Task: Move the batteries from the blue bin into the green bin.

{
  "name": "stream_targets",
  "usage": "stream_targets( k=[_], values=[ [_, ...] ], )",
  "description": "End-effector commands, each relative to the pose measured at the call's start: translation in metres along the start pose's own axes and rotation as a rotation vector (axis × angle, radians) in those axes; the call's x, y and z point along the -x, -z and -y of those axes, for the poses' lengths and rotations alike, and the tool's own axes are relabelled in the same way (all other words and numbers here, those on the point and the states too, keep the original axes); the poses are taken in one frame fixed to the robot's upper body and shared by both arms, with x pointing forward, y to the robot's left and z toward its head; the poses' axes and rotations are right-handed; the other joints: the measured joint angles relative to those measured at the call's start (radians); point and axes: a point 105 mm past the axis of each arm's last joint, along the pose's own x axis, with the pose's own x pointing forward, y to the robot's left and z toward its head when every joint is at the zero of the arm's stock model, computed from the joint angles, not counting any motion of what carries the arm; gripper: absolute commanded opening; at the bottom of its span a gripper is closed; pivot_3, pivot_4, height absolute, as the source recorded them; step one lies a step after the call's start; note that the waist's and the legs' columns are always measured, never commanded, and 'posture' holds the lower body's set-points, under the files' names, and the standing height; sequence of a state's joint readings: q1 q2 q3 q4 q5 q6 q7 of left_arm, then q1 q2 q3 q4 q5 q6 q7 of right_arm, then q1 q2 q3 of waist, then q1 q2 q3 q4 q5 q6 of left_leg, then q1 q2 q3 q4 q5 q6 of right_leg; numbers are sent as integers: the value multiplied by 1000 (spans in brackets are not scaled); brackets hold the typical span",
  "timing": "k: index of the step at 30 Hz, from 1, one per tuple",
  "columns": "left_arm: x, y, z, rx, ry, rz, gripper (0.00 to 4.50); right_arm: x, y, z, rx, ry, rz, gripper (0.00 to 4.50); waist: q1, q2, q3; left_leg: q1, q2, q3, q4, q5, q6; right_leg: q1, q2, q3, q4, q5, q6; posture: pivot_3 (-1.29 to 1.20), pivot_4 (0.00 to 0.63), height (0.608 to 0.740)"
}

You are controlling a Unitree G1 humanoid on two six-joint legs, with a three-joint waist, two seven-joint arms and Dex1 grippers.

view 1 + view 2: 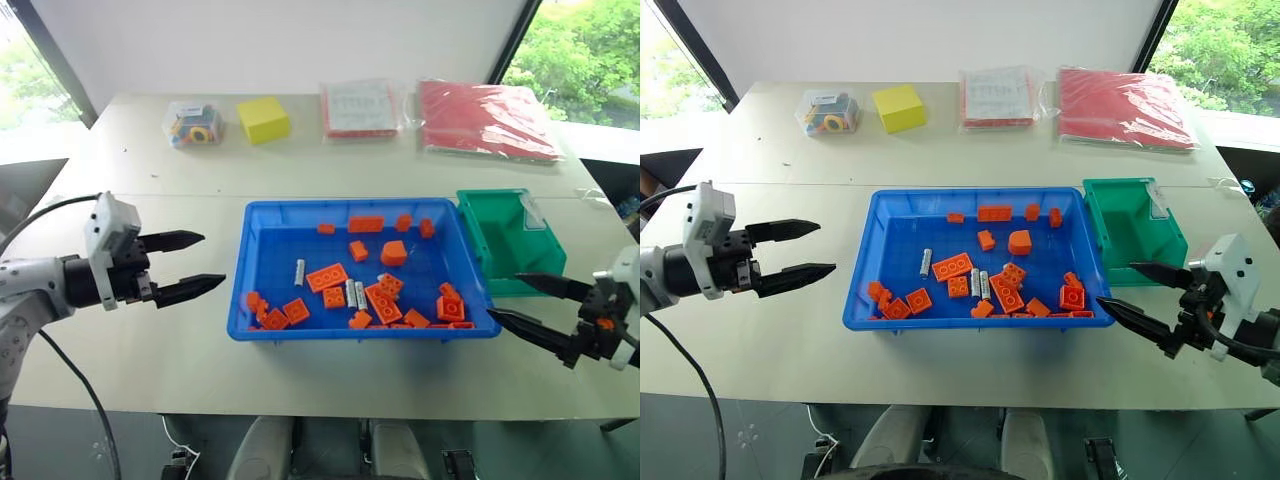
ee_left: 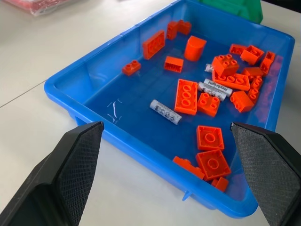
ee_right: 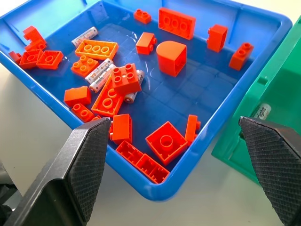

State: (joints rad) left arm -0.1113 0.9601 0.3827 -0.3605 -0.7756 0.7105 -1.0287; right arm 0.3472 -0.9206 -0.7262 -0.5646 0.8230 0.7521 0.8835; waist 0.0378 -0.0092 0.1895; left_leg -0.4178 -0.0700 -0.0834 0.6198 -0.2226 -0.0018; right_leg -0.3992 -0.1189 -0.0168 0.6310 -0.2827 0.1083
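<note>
The blue bin (image 1: 252,262) sits mid-table, holding orange bricks (image 1: 327,277) and loose batteries. One battery (image 1: 299,272) lies alone left of centre, and a pair (image 1: 356,294) lies among the bricks. The green bin (image 1: 505,240) stands against the blue bin's right end, and one battery (image 3: 262,111) lies inside it. My left gripper (image 1: 214,259) hovers open and empty just left of the blue bin. My right gripper (image 1: 504,296) is open and empty near the blue bin's front right corner, in front of the green bin.
Along the table's far edge are a clear box of coloured parts (image 1: 192,123), a yellow block (image 1: 263,119), a bagged white sheet pack (image 1: 360,108) and a red packet (image 1: 485,120). Bare tabletop lies left of and in front of the blue bin.
</note>
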Motion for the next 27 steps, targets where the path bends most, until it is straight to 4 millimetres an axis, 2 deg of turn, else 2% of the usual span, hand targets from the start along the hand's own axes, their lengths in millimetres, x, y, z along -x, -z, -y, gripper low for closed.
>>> stream_targets(
  k=[1,14,18,24,27],
  values=[
    [4,-12,2,-51,-6,21,4500,1,-6,-2,21,6,27,4463,0,0,0,0,0,0,0,0,0,0,0,0,0,0,0,0,150,736],
    [-2,-17,4,-38,-2,56,4500,3,0,8,37,21,22,4463,0,0,0,0,0,0,6,0,0,2,0,0,1,2,1,0,150,736],
    [-3,-16,9,-20,8,65,4500,-1,-6,6,58,2,36,4463,-1,0,0,0,0,0,8,0,0,3,0,0,1,3,1,0,150,736],
    [1,-13,11,-17,27,36,4500,-22,-28,-14,119,-65,55,4463,0,1,0,0,0,0,8,0,0,3,0,0,1,3,1,0,150,736],
    [4,-15,9,-20,32,29,4500,-59,-53,-14,95,-47,80,4463,-16,1,0,0,1,1,10,0,0,2,1,1,1,4,0,0,150,736]
  ],
)
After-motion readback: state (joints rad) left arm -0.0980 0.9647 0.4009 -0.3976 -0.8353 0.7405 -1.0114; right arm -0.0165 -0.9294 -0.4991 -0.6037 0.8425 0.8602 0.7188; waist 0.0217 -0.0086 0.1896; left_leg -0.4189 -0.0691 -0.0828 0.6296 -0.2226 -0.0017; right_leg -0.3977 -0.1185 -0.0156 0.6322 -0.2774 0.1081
